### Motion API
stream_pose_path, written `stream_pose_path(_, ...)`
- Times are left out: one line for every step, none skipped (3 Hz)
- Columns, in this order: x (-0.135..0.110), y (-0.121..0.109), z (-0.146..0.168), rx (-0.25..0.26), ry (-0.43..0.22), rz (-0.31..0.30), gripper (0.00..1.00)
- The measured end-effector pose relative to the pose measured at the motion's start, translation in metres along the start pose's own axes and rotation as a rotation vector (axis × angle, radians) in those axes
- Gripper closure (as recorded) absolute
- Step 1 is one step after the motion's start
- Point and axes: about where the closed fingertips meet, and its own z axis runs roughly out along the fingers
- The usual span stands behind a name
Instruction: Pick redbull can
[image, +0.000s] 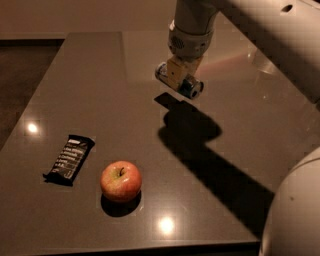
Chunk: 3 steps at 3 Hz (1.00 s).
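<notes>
Two shiny ends are all that shows of the redbull can; its middle is hidden behind the tan fingers of the gripper, which pinch it across the body. The can lies level, its long axis running from far-left to near-right. It hangs above the table, well beyond the apple and to its right. A dark snack bar lies just left of the apple.

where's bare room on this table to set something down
Bare: table's far left behind the snack bar, and the stretch right of the apple. Crowded: near-left corner. The gripper holds the can over the far middle.
</notes>
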Motion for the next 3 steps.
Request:
stream_pose_path(-0.001, 0.005, -0.041, -0.023, -0.064, -0.058, 1.00)
stream_pose_path(-0.001, 0.008, -0.071, -0.042, -0.132, -0.088, 1.00)
stream_pose_path(-0.006, 0.007, -0.068, -0.034, -0.144, -0.086, 1.00)
